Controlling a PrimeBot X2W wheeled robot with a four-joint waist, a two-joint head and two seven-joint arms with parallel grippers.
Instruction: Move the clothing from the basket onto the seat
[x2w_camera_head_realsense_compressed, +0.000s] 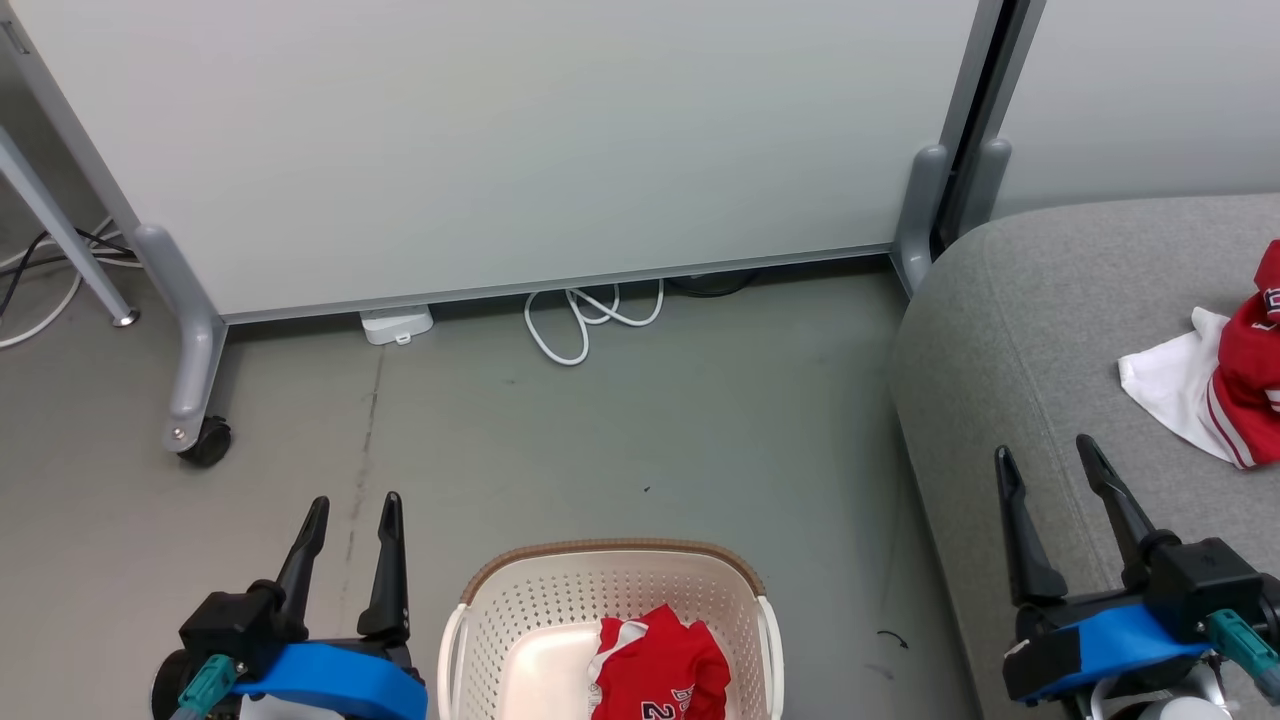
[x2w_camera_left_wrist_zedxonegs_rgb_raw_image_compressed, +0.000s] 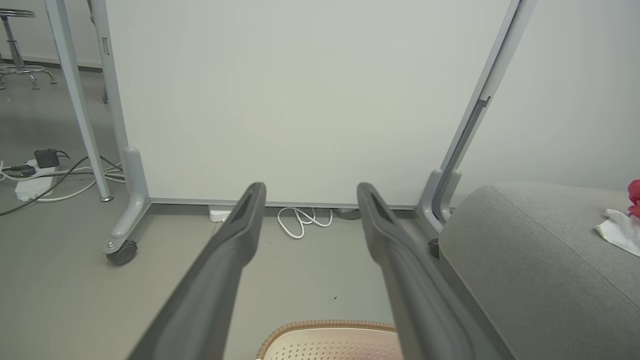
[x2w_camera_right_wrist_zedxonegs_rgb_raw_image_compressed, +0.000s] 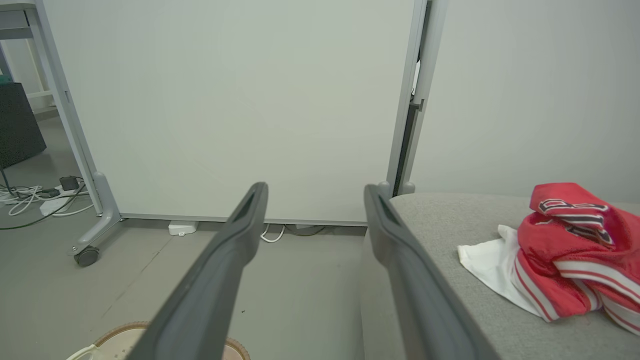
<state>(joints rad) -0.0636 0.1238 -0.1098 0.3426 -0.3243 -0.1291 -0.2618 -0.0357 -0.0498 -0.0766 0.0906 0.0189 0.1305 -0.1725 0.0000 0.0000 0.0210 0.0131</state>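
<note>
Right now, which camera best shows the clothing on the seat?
Right wrist view: the clothing lies close, nearly whole, on the seat. Head view crops it at the edge; left wrist view catches a sliver.

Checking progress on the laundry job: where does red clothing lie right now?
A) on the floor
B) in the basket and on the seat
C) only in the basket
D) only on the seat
B: a red jersey lies in the basket, a red-and-white bundle on the seat.
</note>
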